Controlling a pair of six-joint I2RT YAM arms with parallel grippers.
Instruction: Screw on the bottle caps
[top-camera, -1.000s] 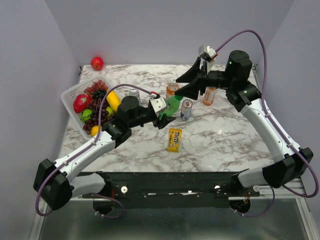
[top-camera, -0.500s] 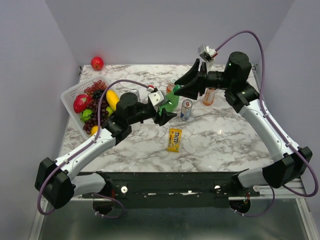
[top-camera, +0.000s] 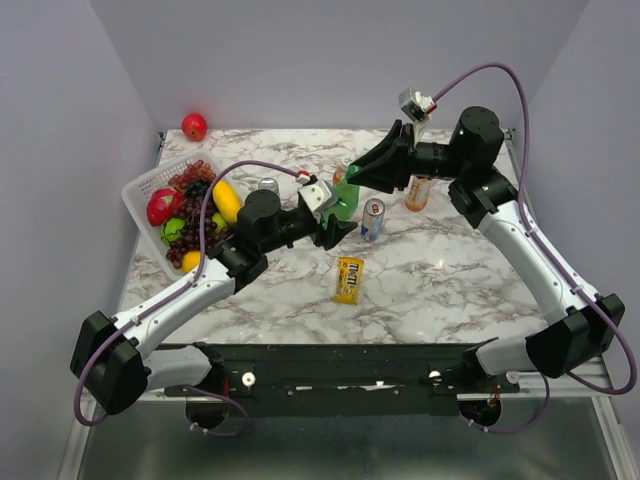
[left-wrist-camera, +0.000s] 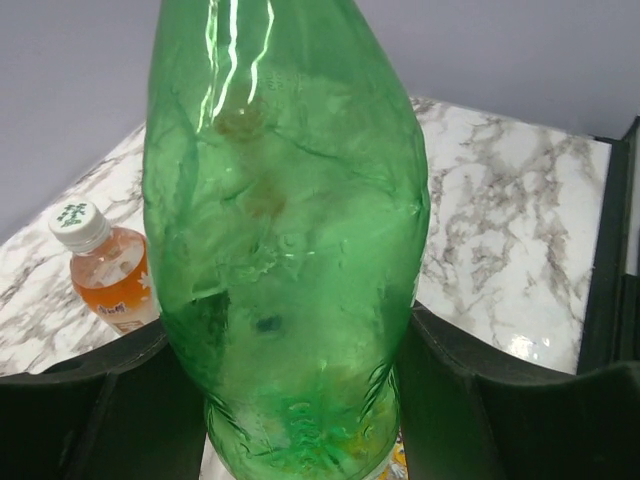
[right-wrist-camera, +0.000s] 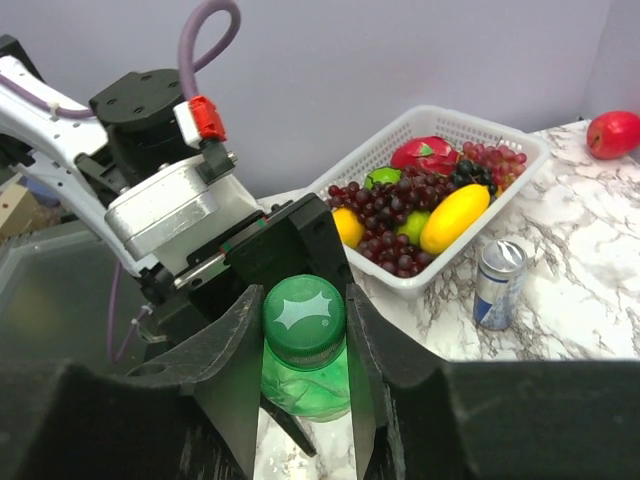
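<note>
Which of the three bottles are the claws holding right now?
The green bottle: the left claw grips its body and the right claw pinches its green cap. Both orange drink bottles stand on the table, untouched.

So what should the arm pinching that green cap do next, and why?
Probably twist. The right gripper closes around the green cap, which sits on the neck of the green bottle. The left gripper clamps the bottle's body, so turning the cap should tighten it.
</note>
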